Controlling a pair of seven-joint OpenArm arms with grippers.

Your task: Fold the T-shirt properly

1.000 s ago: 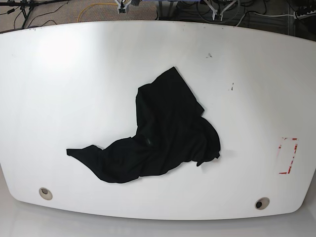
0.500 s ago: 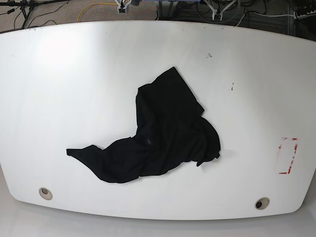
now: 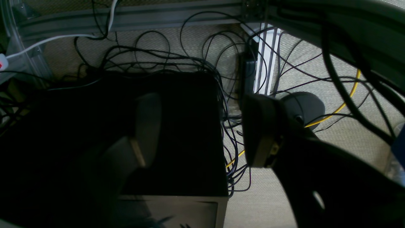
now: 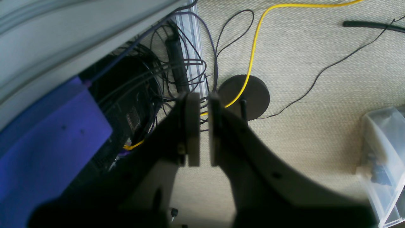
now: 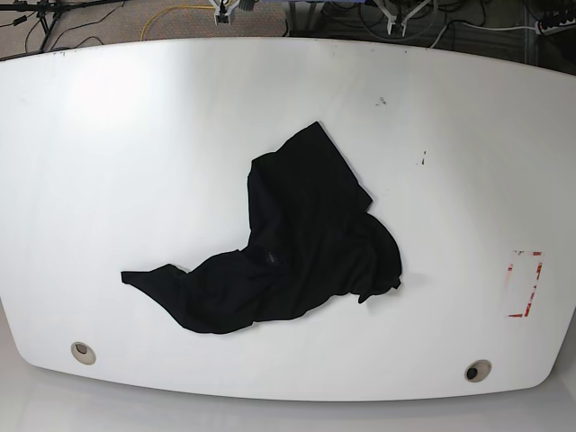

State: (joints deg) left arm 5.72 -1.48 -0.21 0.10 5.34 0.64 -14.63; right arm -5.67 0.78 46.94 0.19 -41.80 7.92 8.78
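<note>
The black T-shirt [image 5: 288,243] lies crumpled in an irregular heap near the middle of the white table [image 5: 108,144]; one part stretches toward the front left. No lettering shows. Neither gripper is near it. In the left wrist view my left gripper [image 3: 202,129] is open and empty, and hangs over the floor. In the right wrist view my right gripper [image 4: 204,133] is shut on nothing, its pads [image 4: 193,129] almost touching, also over the floor. The shirt does not show in either wrist view.
The table has two round holes near the front edge [image 5: 83,352] [image 5: 477,370] and a red-marked patch [image 5: 525,283] at the right. On the floor are a black box [image 3: 177,126], tangled cables, a yellow cable [image 4: 253,47], a round black base [image 4: 250,95] and a clear bin [image 4: 386,152].
</note>
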